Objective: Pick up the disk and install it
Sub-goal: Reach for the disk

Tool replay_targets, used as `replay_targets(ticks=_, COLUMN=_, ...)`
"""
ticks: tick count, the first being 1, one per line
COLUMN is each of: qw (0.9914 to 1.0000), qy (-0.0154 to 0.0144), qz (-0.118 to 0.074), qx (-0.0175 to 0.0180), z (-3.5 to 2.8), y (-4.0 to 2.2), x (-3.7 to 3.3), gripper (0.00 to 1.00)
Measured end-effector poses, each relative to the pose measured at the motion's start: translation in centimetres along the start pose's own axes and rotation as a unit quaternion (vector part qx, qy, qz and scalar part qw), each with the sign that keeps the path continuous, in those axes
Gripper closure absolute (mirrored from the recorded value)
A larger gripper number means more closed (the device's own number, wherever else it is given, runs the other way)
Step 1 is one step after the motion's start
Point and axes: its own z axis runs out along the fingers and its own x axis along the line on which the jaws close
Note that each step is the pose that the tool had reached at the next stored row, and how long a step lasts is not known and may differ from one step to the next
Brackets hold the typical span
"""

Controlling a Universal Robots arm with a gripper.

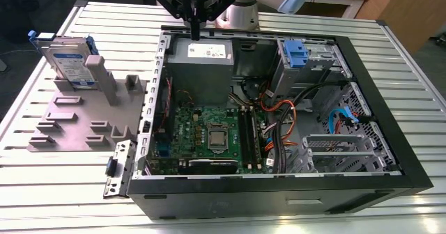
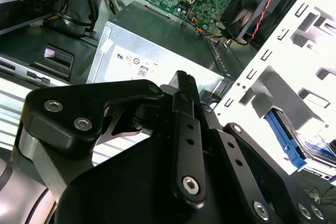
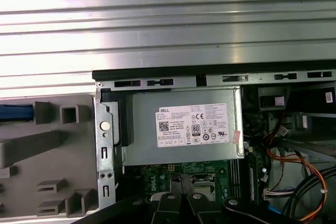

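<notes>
The gripper [image 1: 196, 34] hangs with its two fingers pressed together into one thin bar, and it holds nothing. It points straight down, above the far edge of the open computer case [image 1: 279, 188], just over the grey power supply box [image 1: 202, 61]; in the second wrist view the closed gripper [image 2: 186, 81] stands over that same box [image 2: 157, 56].

The disk [image 1: 70, 61] is not in the case. It stands upright on its edge in a grey plastic holder [image 1: 77, 127] on the table [image 1: 42, 192], outside the case wall, toward the exterior view's left from the gripper and well apart from it. Its blue frame shows at the top. The broad labelled face looks toward the camera. I cannot tell surely if its long side runs up or along the holder.
</notes>
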Motion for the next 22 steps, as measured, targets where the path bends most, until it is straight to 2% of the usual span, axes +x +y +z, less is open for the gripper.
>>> replay_targets(ticks=21, qw=1.0, qy=0.0, qz=0.0, qx=0.0, z=-0.01, y=-0.06, x=0.78, gripper=0.89)
replay_targets(ticks=22, qw=1.0, qy=0.0, qz=0.0, qx=0.0, z=0.09, y=-0.09, x=1.13, gripper=0.89)
